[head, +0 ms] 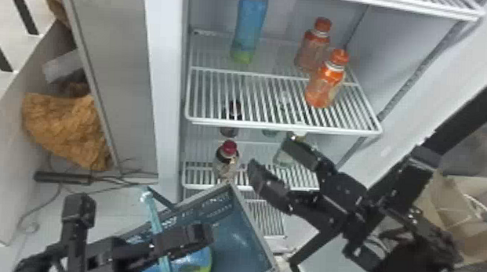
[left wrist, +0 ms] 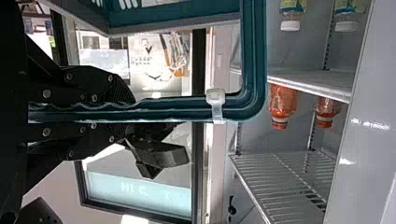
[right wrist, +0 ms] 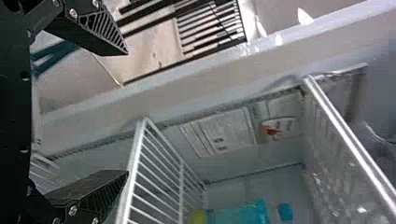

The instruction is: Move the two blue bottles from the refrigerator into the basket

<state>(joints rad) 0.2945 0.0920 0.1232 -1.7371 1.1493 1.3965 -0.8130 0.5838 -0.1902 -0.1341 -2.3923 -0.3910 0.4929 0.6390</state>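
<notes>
Left gripper (head: 187, 239): fingers clamped on handle (head: 153, 214) of basket (head: 247, 218). Right gripper (head: 272, 158): fingers apart. Blue bottle (head: 197, 263) in basket, second blue bottle (head: 250, 24) toward shelf's (head: 282, 126) back left corner.

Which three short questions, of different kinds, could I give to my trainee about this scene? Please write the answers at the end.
1. True or false: the left gripper holds the handle of the basket.
2. How is the right gripper?
A) shut on an orange bottle
B) open, with nothing in it
C) shut on the basket's rim
3. Fill the gap: one blue bottle stands on a shelf, and the other bottle is in the ____.

Key: 1. true; 2. B; 3. basket
</notes>
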